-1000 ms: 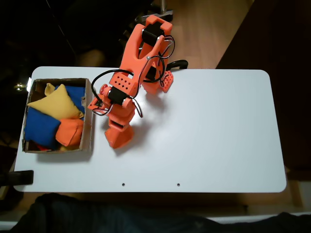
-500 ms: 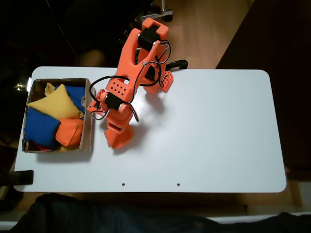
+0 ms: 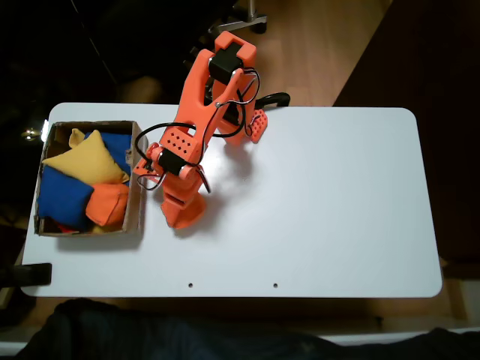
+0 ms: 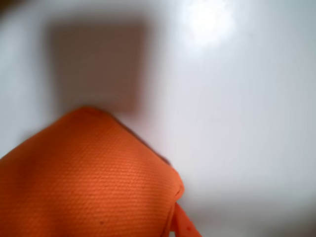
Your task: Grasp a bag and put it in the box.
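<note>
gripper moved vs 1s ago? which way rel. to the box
Hardly. In the fixed view the gripper is still just right of the box, at about the same gap to its right wall. An orange bag fills the wrist view's lower left.

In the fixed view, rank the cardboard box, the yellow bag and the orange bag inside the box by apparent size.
Largest to smallest:
1. The box.
2. The yellow bag.
3. The orange bag inside the box; other bags partly cover it, so its full size is unsure.
</note>
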